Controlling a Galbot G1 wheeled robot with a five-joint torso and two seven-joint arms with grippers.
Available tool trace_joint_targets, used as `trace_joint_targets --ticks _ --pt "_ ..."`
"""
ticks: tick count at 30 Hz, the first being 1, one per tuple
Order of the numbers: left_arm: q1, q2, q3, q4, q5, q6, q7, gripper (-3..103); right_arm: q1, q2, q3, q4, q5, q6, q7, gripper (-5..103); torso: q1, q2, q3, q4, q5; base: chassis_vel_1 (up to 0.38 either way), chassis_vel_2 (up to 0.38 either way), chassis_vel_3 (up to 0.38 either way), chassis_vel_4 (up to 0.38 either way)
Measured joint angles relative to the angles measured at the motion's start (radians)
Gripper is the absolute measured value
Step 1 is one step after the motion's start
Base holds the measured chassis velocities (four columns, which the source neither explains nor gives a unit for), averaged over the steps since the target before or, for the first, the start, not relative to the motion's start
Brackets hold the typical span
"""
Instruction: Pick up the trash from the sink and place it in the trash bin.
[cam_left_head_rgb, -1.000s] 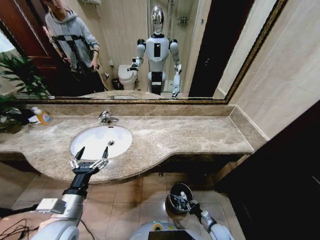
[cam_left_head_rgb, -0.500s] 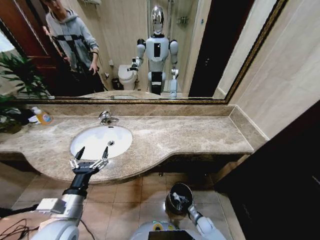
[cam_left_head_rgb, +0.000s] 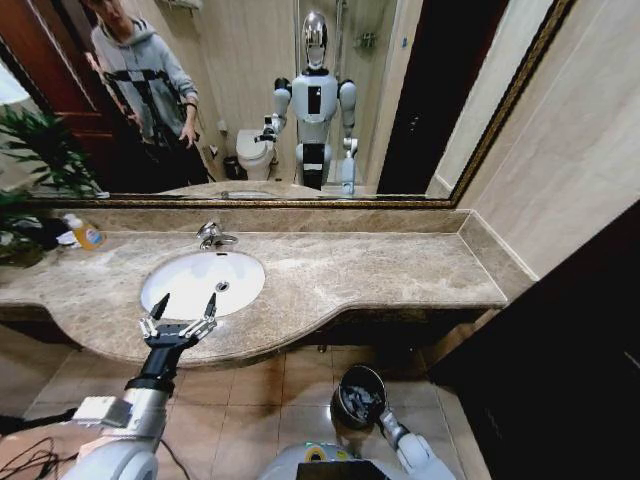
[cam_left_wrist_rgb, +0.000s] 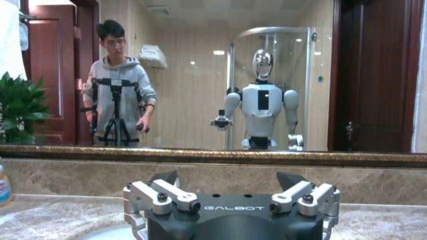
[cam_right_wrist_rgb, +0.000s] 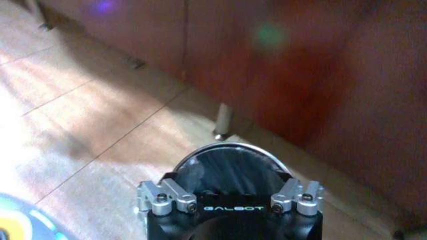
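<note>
The left gripper (cam_left_head_rgb: 184, 305) hangs open at the sink's (cam_left_head_rgb: 160, 290) front edge; the right gripper (cam_right_wrist_rgb: 230, 190), fingers hidden, cannot tell, is above the bin (cam_left_head_rgb: 345, 385); I judge it should clear the rim without tipping it.

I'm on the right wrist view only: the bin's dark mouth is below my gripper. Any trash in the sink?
Observer: From the head view, none that I can see. The sink shows a bare white bowl with its small drain.
Operator: Where's the left gripper?
Observer: The left gripper hovers at the basin's front rim, fingers open and holding nothing.
Operator: Anything else on the counter?
Observer: An orange-yellow soap bottle stands at the counter's far left end beside a plant, well apart from the basin. Also, the trash bin on the floor holds pale pieces, with the right gripper at its near edge.
</note>
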Motion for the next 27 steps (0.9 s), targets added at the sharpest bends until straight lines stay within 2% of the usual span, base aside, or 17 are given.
trace_joint_targets --ticks 1,2,5,6,9,10,11,13,20,27 --pt "0.0 0.0 0.0 0.0 0.0 0.0 0.0 100 -0.025 -0.013 0.004 0.038 0.035 0.0 0.011 89 0.0 0.0 0.0 0.0 0.0 0.0 0.0 0.0 0.0" --pt "0.0 0.0 0.0 0.0 0.0 0.0 0.0 100 -0.025 -0.013 0.004 0.038 0.035 0.0 0.011 89 0.0 0.0 0.0 0.0 0.0 0.0 0.0 0.0 0.0" --pt "0.0 0.0 0.0 0.0 0.0 0.0 0.0 100 -0.109 -0.042 0.032 0.169 0.164 0.012 0.076 99 0.0 0.0 0.0 0.0 0.0003 0.0 0.0 0.0 0.0" --pt "0.0 0.0 0.0 0.0 0.0 0.0 0.0 100 -0.109 -0.042 0.032 0.169 0.164 0.012 0.076 99 0.0 0.0 0.0 0.0 0.0003 0.0 0.0 0.0 0.0" --pt "0.0 0.0 0.0 0.0 0.0 0.0 0.0 100 -0.225 -0.069 0.085 0.387 0.332 -0.01 0.14 100 0.0 0.0 0.0 0.0001 -0.0001 0.0 0.0 0.0 0.0" --pt "0.0 0.0 0.0 0.0 0.0 0.0 0.0 100 -0.225 -0.069 0.085 0.387 0.332 -0.01 0.14 100 0.0 0.0 0.0 0.0001 -0.0001 0.0 0.0 0.0 0.0" --pt "0.0 0.0 0.0 0.0 0.0 0.0 0.0 100 -0.29 -0.07 0.126 0.501 0.395 -0.025 0.152 100 0.0 0.0 0.0 0.0 -0.0006 0.0 0.0 0.0 0.0" --pt "0.0 0.0 0.0 0.0 0.0 0.0 0.0 100 -0.311 -0.066 0.144 0.541 0.41 -0.029 0.153 100 0.0 0.0 0.0 -0.0002 -0.0006 0.0 0.0 0.0 0.0" --pt "0.0 0.0 0.0 0.0 0.0 0.0 0.0 100 -0.492 -0.012 0.314 0.939 0.495 -0.05 0.165 100 0.0 0.0 0.0 -0.0001 -0.0003 0.0 0.0 0.0 0.0" --pt "0.0 0.0 0.0 0.0 0.0 0.0 0.0 100 -0.542 -0.001 0.415 1.178 0.564 -0.105 0.158 100 0.0 0.0 0.0 -0.0001 -0.0002 0.0 0.0 0.0 0.0"
